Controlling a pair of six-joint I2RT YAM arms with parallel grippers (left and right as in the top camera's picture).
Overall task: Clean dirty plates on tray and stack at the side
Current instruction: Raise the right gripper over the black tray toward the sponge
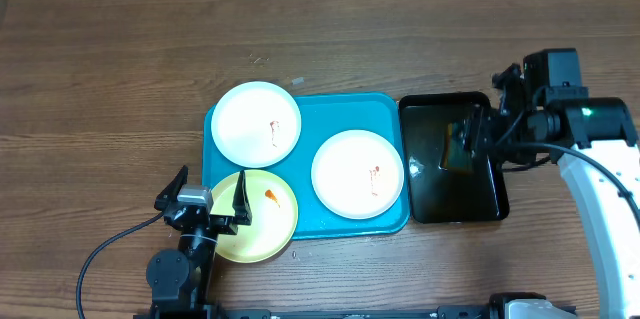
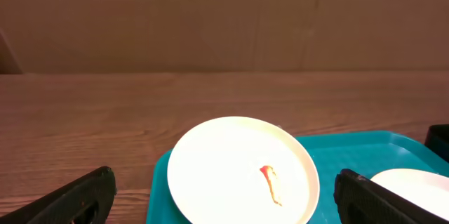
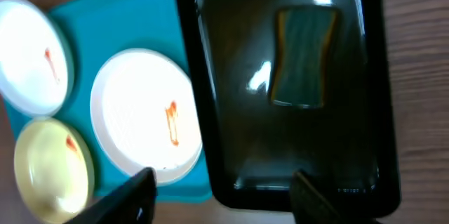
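Overhead view: blue tray (image 1: 330, 114) sits mid-frame on the wooden table (image 1: 120, 79), three plates on or over it.
- White plate A (image 1: 256, 124): upper-left corner of the tray, overhanging the rim onto the table. Thin orange-red smear near its middle.
- White plate B (image 1: 357, 174): right half of the tray, fully inside the rim, with a smear right of its centre.
- Yellow plate (image 1: 262, 221): lower-left corner, hanging over the tray's bottom edge. Small orange spot on its upper part.
- Plate A and the yellow plate touch each other and none are stacked.

Black tray (image 1: 480, 204) is just right of the blue tray, rims about touching. A sponge (image 1: 455, 144) lies in its upper half.

Left gripper (image 2: 224, 185): lower left of the overhead frame, by the yellow plate's left edge. Jaws spread wide, nothing between them. Its wrist view looks across plate A.

Right gripper (image 3: 224, 182): over the black tray, near the sponge. In its wrist view the fingers stand apart with the trays' rims and plate B's edge between them, and the sponge lies ahead of the tips, not gripped.
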